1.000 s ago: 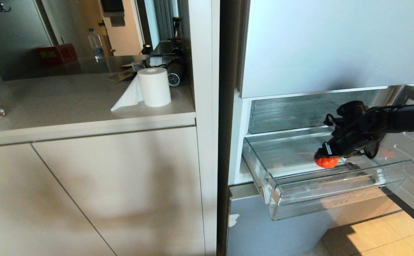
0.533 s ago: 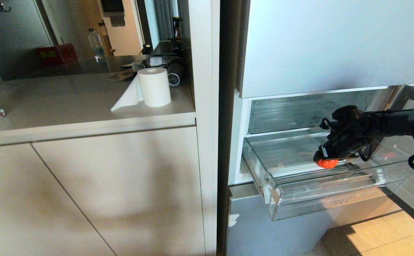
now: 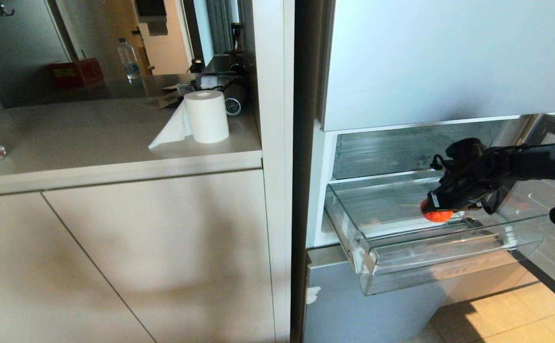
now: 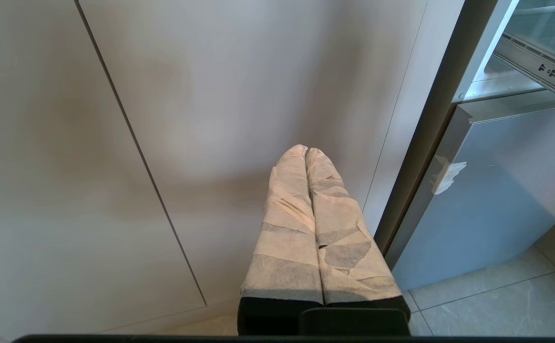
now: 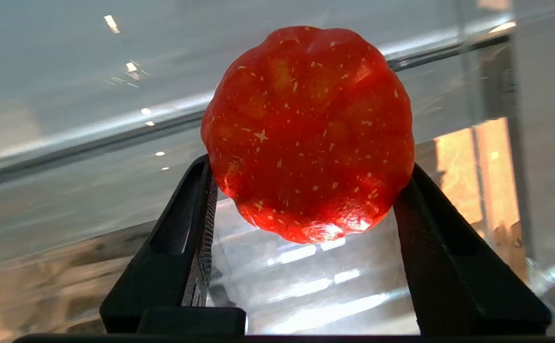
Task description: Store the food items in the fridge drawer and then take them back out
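KITCHEN: Below the pale-blue fridge door panel (image 3: 449, 62), the clear fridge drawer (image 3: 449, 259) stands pulled out over the lower freezer front. The robot's right arm reaches into it from the right.

The right tool (image 3: 432, 205) is clamped on the small red-orange fruit (image 3: 438, 216), one black finger pressed to each flank. The fruit sits inside the drawer, near the middle and behind the thick front lip. Whether it rests on the drawer floor or hangs just above it cannot be told.

The left tool (image 4: 306, 151) is parked low in front of the cabinet door (image 4: 210, 95) beside the fridge, its taped fingers pressed together and holding nothing.

The step in hand appears to be handling the fruit inside the drawer, and the hold looks shallow. In the right wrist view the fingers meet only the near part of the ribbed, glossy skin, and most of the fruit bulges past their tips. A steady, moderate squeeze should serve better than a hard one, which could pop the fruit forward.

Any lift probably wants to go straight up until the fruit clears the front lip, and only then back. The arm must also stay below the overhanging door panel and off the drawer's clear side walls.
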